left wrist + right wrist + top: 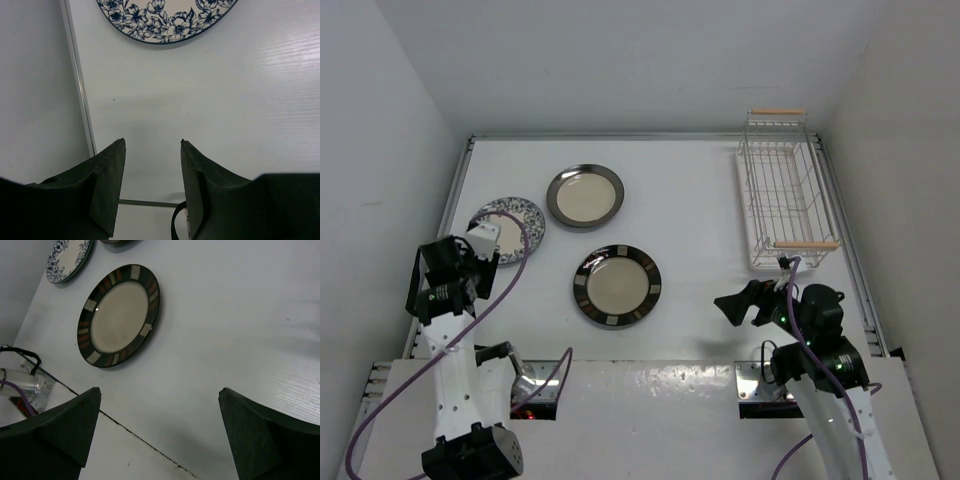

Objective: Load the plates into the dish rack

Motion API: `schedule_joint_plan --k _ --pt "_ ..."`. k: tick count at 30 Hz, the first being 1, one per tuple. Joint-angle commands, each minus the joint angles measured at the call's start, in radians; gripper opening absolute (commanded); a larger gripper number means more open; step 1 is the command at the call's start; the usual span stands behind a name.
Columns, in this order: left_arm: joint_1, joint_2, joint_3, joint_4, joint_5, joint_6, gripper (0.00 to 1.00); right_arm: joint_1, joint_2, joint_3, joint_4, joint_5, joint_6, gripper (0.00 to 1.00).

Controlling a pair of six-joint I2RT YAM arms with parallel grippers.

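While floral plate (pixel 522 212) hugs left table rail (pixel 454 200), dish rack (pixel 780 200) stands opposite.

Floral plate (pixel 167 22) partly beyond top edge

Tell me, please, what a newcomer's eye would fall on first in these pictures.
Three plates lie flat on the white table: the floral plate at far left, the shiny dark-rimmed plate beside it, the square-marked plate in the middle. The white wire dish rack stands at the far right with no plate in it. The left fingers and right fingers are open, holding nothing.
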Motion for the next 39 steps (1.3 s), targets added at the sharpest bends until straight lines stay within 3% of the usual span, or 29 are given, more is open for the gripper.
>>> schedule_joint_plan --k 1,10,16,20,21,23,26,27,28,30,33,39 --pt "0.025 -0.021 0.002 0.005 0.032 0.019 0.52 0.006 -0.007 -0.003 0.02 -0.013 0.012 1.0" --pt "0.053 -0.077 0.002 0.005 0.041 0.031 0.62 0.001 0.157 0.138 0.017 0.154 -0.054 1.0" --pt "0.053 -0.095 -0.016 0.025 0.012 0.009 0.65 0.007 0.575 0.419 0.227 0.113 -0.065 1.0" --pt "0.053 -0.095 -0.038 0.065 0.003 0.009 0.68 0.113 0.961 0.618 0.26 0.161 -0.148 1.0" --pt "0.053 -0.095 -0.048 0.079 0.003 0.009 0.69 0.218 1.013 0.695 0.244 0.262 -0.169 1.0" --pt "0.053 -0.083 -0.049 0.088 0.013 0.009 0.71 0.292 1.104 0.789 0.194 0.301 -0.26 1.0" --pt "0.053 -0.035 -0.058 0.116 0.022 -0.001 0.71 0.307 1.347 0.862 0.183 0.17 -0.259 0.96" --pt "0.053 0.001 -0.035 0.125 0.036 -0.001 0.72 0.302 1.422 0.864 0.194 0.118 -0.23 0.88" --pt "0.053 0.021 -0.015 0.125 0.058 -0.011 0.72 0.296 1.534 0.884 0.192 0.1 -0.216 0.65" --pt "0.053 0.078 0.005 0.152 0.088 -0.023 0.73 0.297 1.602 0.899 0.172 0.068 -0.206 0.5" --pt "0.053 0.141 0.048 0.209 0.139 -0.075 0.75 0.291 1.757 0.919 0.158 -0.031 -0.177 0.56" --pt "0.053 0.294 0.089 0.243 0.208 -0.126 0.75 0.297 1.819 0.764 0.352 -0.133 -0.116 0.6"
